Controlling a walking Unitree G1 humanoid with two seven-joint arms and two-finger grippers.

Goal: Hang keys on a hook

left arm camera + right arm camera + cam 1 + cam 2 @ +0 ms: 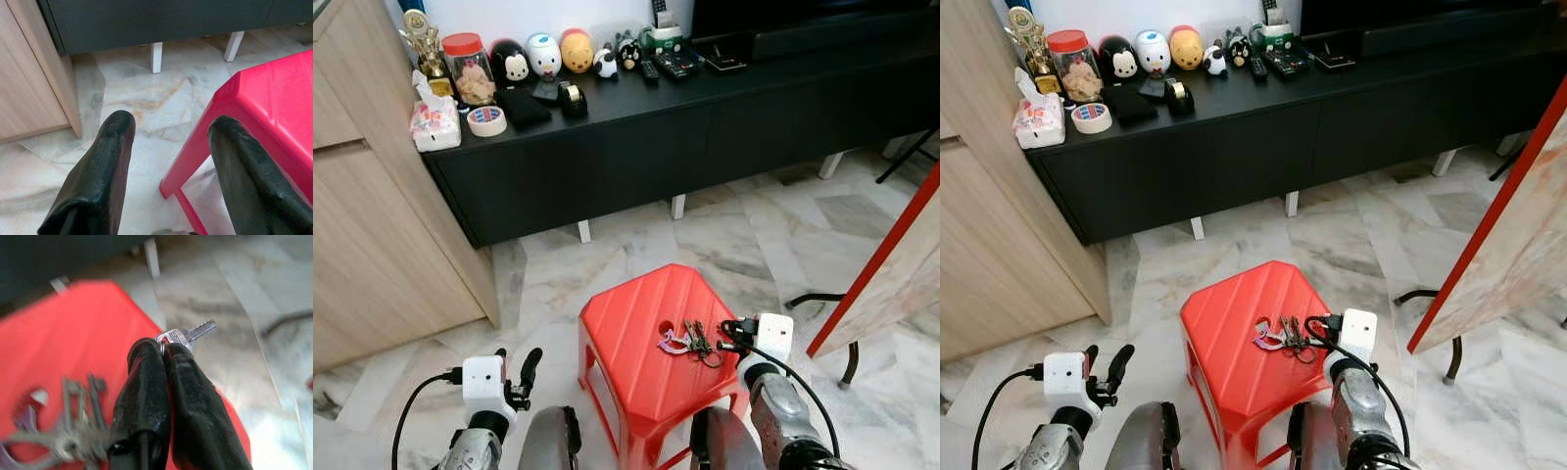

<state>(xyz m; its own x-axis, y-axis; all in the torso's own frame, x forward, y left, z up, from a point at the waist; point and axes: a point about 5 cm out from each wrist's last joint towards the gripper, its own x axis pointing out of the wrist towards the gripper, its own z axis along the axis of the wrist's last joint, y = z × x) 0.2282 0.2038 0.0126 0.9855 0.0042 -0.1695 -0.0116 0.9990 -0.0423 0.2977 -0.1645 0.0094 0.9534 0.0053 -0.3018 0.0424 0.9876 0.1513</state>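
Your right gripper (164, 350), lower right of frame, has jaws pinching one key of the keys (690, 341) on the red stool (636, 323) | left gripper (524, 370), lower left, jaws spread, idle | hanging remains; no hook visible yet.

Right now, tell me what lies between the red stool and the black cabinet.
Bare marble floor separates the red stool from the black cabinet, as the left eye view shows; the cabinet's white legs stand at its far edge.

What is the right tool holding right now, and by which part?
The right tool is shut on the keys, pinching one key by its head at the ring; the bunch lies on the stool.
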